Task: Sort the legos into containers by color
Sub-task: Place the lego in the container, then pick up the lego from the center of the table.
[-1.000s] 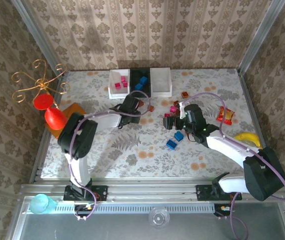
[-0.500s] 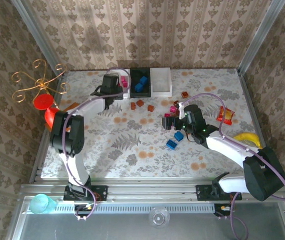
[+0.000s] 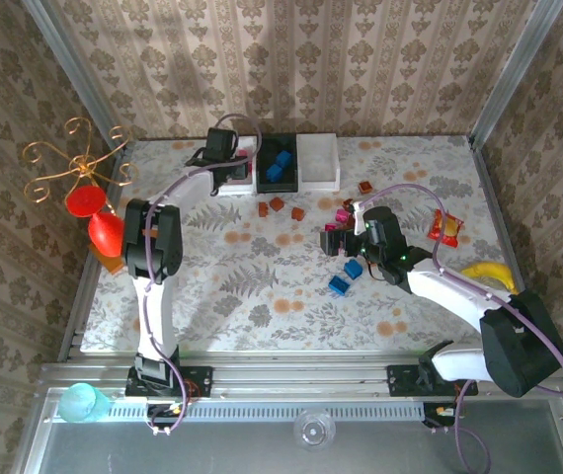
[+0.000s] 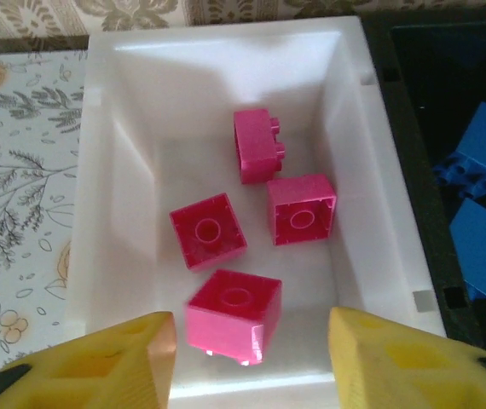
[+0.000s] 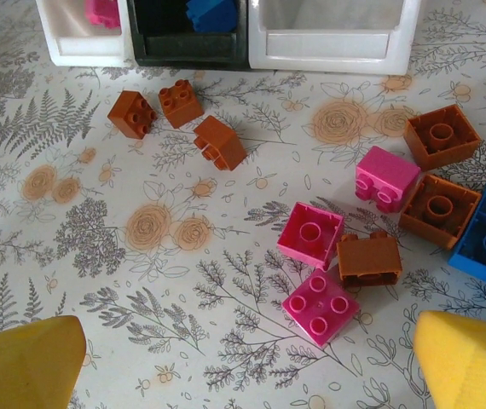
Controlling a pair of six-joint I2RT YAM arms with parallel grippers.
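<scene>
Since a second ago the left gripper [image 4: 251,341] has swung from mid-tabletop to hover over the white bin [image 4: 115,187] just left of the black bin [image 4: 413,94]. Its jaws are spread and empty, with four pink bricks [image 4: 209,230] lying loose below. Also wide open, the right gripper [image 5: 247,366] hangs over the scattered bricks [image 5: 311,234] on the tabletop [image 5: 141,256], in front and right of the black bin. These bricks look light, rigid and smooth; pinching two flat opposite sides, not the studs, should hold best.
</scene>
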